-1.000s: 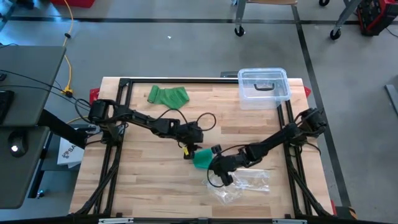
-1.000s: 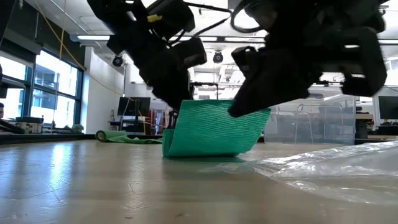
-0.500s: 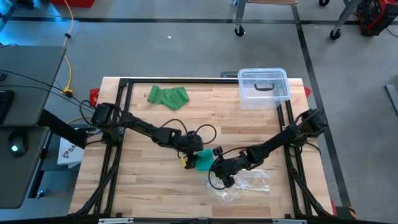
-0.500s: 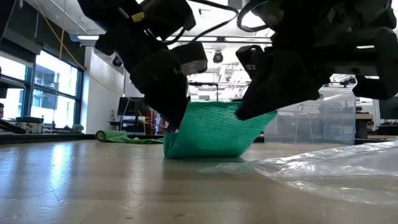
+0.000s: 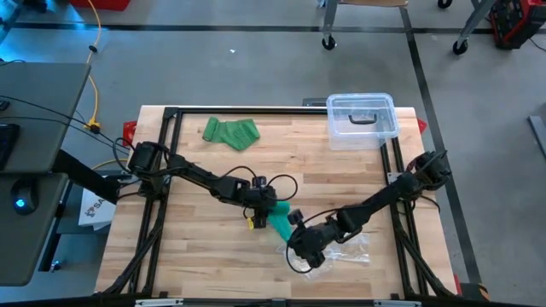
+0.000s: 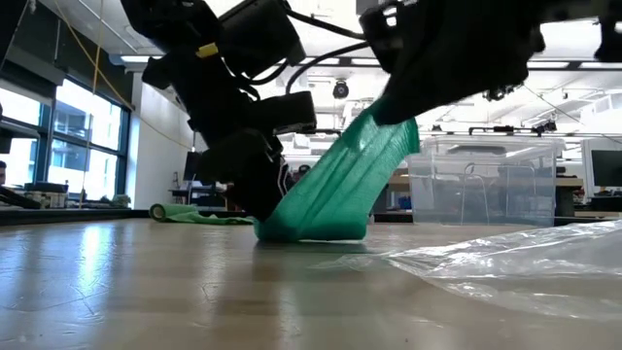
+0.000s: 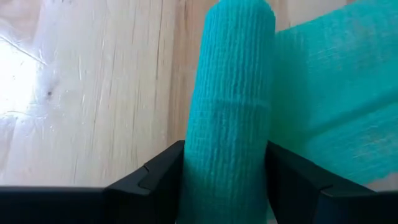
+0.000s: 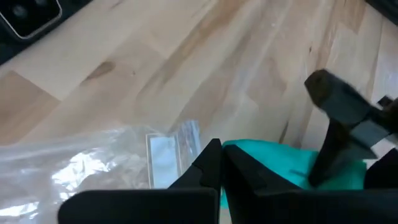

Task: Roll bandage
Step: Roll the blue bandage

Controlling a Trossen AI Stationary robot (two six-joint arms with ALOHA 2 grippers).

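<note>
The teal bandage (image 5: 280, 218) lies near the middle of the wooden table (image 5: 196, 256) in the high view, slightly below and right of centre, stretched between the two arms. Its rolled part rests on the tabletop, and a loose strip rises from it at a slant toward the upper right of the low view.

The left gripper (image 7: 225, 180) sits at the roll, its two dark fingers (image 7: 155, 177) parted and standing on either side of the rolled bandage, which fills the gap between them in the left wrist view; both fingers touch the cloth.

The right gripper (image 8: 222, 163) is lower and further right in the high view, over the clear plastic bag (image 5: 341, 252). Its fingers are pressed together, clenched on the free end of the bandage strip, which it holds lifted above the table.

A second, green bandage (image 5: 230, 131) lies crumpled at the upper left of the table, and a clear plastic container (image 5: 363, 120) stands at the upper right corner.
</note>
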